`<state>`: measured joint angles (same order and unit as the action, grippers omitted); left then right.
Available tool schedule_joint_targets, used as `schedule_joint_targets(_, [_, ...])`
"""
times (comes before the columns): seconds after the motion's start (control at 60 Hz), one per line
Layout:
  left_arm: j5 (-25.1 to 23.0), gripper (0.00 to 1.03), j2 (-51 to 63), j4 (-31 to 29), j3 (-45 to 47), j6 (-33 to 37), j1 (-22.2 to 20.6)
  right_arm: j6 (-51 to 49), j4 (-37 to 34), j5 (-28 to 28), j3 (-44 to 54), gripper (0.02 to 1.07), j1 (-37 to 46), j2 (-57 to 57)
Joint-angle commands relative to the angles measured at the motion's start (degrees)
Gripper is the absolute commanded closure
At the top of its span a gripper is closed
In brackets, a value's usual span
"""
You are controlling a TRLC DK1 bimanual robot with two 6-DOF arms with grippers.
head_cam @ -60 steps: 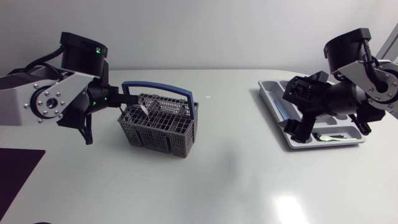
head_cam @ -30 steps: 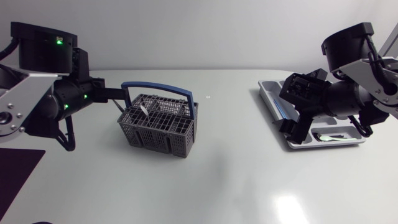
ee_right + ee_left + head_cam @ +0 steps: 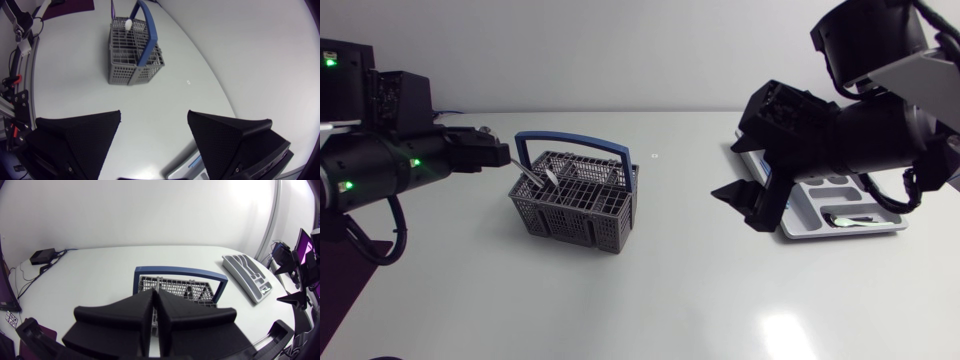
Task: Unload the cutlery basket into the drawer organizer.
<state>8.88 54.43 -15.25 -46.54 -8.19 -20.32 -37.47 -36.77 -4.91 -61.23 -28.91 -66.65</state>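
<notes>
The grey cutlery basket [image 3: 578, 202] with a blue handle [image 3: 582, 142] stands left of centre. My left gripper [image 3: 503, 159] is at the basket's left rim, shut on a thin silver piece of cutlery [image 3: 532, 177] that slants down into the basket. In the left wrist view the shut fingers [image 3: 172, 315] pinch that silver shaft [image 3: 157, 286] just before the basket [image 3: 175, 287]. The grey drawer organizer [image 3: 845, 192] lies at the right and holds a silver utensil [image 3: 850, 220]. My right gripper [image 3: 748, 207] hangs open just left of the organizer, nothing between its fingers [image 3: 80, 135].
A dark purple mat [image 3: 345, 270] lies at the table's front left corner. The right wrist view looks down over open tabletop toward the basket [image 3: 131, 57]. From the left wrist, the organizer [image 3: 247, 275] lies beyond the basket on the right arm's side.
My left arm has drawn back to the left and its gripper now holds the silver piece slanting down into the basket. My right arm has swung left off the organizer and risen.
</notes>
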Motion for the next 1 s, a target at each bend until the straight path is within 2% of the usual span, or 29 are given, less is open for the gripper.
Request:
schedule_joint_targets(0.0, [-2.5, 0.99, -1.5, -0.8, -0.6, -1.9, 1.0, 4.2, -1.5, -1.6, -2.8, 0.12, -2.0, -0.7])
schedule_joint_targets(0.283, [-8.8, 0.99, -4.0, -2.2, -1.4, -3.6, 1.9, 8.6, -1.0, -5.1, -6.7, 0.12, -7.5, -5.4])
schedule_joint_targets(0.45, [-14.4, 0.99, -4.0, -3.1, -2.0, -4.5, 2.6, 10.9, 0.2, -6.0, -9.7, 0.12, -11.3, -10.1])
schedule_joint_targets(0.75, [-27.9, 0.99, -0.9, -4.2, -2.7, -5.3, 8.5, 13.9, 2.1, -7.4, -15.6, 0.12, -15.9, -17.7])
schedule_joint_targets(0.983, [-34.1, 0.99, 1.6, -4.8, -3.5, -5.3, 11.6, 14.2, 1.8, -8.5, -19.3, 0.13, -17.6, -22.0])
